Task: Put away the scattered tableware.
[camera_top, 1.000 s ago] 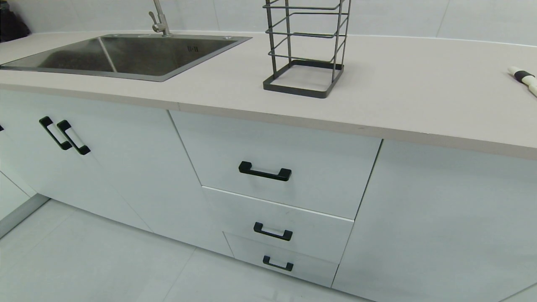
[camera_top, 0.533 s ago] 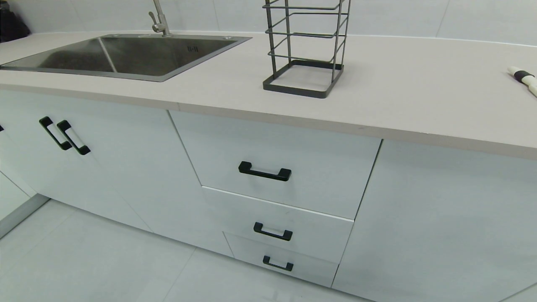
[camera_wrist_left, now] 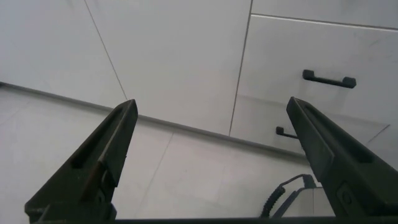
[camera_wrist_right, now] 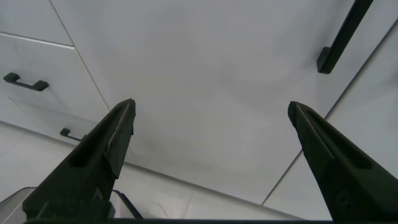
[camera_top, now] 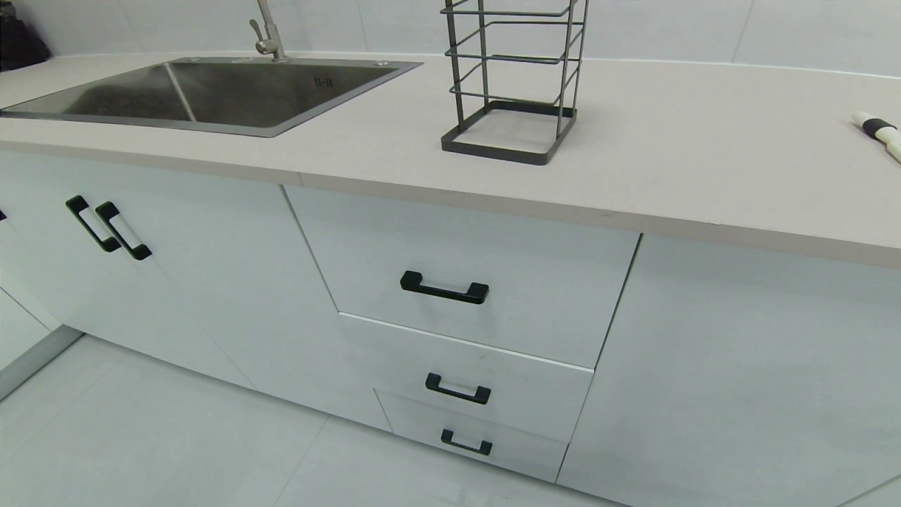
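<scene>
The left tool (camera_wrist_left: pixel 212 107) is hanging low before the drawers (camera_wrist_left: pixel 323 68), spread wide and gripping nothing. The right tool (camera_wrist_right: pixel 211 107) is gaping equally empty, facing the cabinet front (camera_wrist_right: pixel 205 56). A white, black-banded utensil (camera_top: pixel 876 130) is lying at the surface's (camera_top: pixel 669 141) far right edge, well apart from the wire rack (camera_top: pixel 510 84).

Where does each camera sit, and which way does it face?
Head view: on the head, looking down at the beige countertop, steel sink and white drawers.
Left wrist view: on the left wrist, facing low white cabinets; open left gripper frames it.
Right wrist view: on the right wrist, same cabinets; open right gripper frames it.
Shared: all see the black drawer handles.
</scene>
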Motion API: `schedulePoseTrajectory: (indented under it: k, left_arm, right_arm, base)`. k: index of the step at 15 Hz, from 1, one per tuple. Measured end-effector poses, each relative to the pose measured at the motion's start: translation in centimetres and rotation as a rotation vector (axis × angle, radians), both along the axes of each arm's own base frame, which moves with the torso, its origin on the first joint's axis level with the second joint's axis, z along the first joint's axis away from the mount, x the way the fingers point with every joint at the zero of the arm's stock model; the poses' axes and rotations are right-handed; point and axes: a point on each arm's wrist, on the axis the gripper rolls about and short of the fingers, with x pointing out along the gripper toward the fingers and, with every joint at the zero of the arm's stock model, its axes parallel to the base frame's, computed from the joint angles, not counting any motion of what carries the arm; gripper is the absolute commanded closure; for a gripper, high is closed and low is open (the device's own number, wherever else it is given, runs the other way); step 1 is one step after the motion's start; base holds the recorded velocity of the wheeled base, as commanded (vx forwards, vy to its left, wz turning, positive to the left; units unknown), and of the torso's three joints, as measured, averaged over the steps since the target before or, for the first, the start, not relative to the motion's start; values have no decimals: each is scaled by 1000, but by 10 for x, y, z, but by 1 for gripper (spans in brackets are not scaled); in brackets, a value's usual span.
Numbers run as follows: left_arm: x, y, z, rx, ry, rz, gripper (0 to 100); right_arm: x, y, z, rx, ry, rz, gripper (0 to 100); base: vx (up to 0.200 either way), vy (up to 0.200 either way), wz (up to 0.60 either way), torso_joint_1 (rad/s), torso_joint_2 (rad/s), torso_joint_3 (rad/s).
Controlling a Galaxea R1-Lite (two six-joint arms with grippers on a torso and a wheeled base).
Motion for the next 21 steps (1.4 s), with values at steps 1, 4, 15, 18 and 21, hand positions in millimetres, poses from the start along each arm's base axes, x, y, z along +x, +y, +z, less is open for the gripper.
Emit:
schedulePoseTrajectory:
  k: [1, 4, 15, 18, 21]
  left_arm:
    - [0, 0, 0, -8, -1, 4, 0]
    - [0, 0, 0, -9, -1, 8, 0]
    - [0, 0, 0, -11, -2, 13, 0]
    - [0, 0, 0, -11, -2, 15, 0]
    - [0, 0, 0, -12, -1, 17, 0]
  right_arm:
    - [0, 0, 0, 0, 0, -1, 0]
    - [0, 0, 0, 0, 0, 0, 0]
    - [0, 0, 0, 2, 0, -1, 0]
    - [0, 0, 0, 1, 0, -1, 0]
    - [0, 0, 0, 0, 0, 0, 0]
  base:
    - [-200, 0, 0, 7, 7, -2]
    - [-67, 0, 0, -1, 1, 1]
    - [0, 0, -436, 2, 1, 3]
    - [0, 0, -400, 0, 2, 3]
    - [0, 0, 0, 0, 0, 0]
